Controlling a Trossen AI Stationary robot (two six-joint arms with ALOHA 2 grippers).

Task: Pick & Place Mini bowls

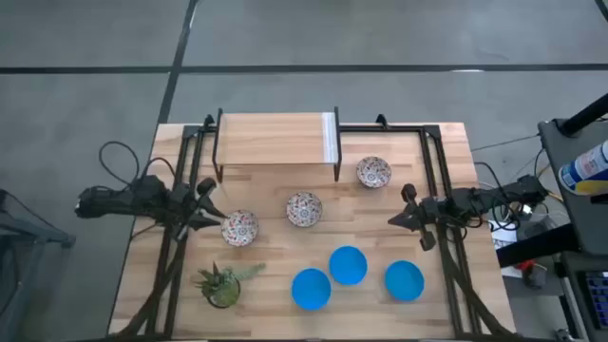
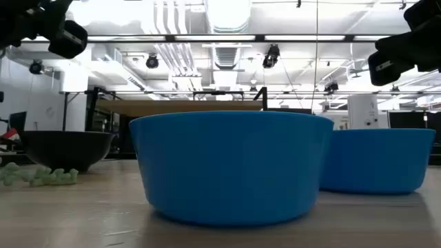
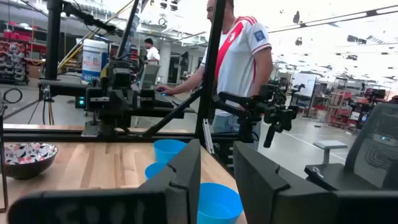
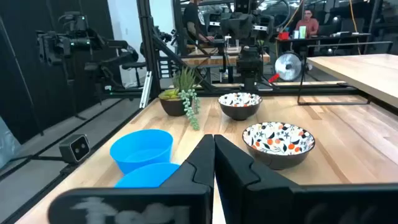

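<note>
Patterned bowls: three small round white bowls with red-and-dark ornament on the light wooden tabletop; one just beside the left gripper, one mid-table, one near the raised wooden shelf.
Blue bowls: three small plain bright blue bowls along the near side, middle one between the outer two, close together but apart.
Left gripper: at the left table edge, raised; fingers spread with a clear gap, holding nothing.
Right gripper: at the right side, raised, above the rightmost blue bowl's side of the table; fingers pressed together, empty.
Step in hand: likely no bowl taken yet; probable first pick the patterned bowl by the left gripper.
Doing it well: drop one finger inside the rim, one outside, pinch the wall, lift straight.
Edges: dark metal frame rails run just behind each gripper; shelf closes the far side.
Open room: bare wood mid-table between patterned and blue rows; small green potted plant crowds the near left corner.
</note>
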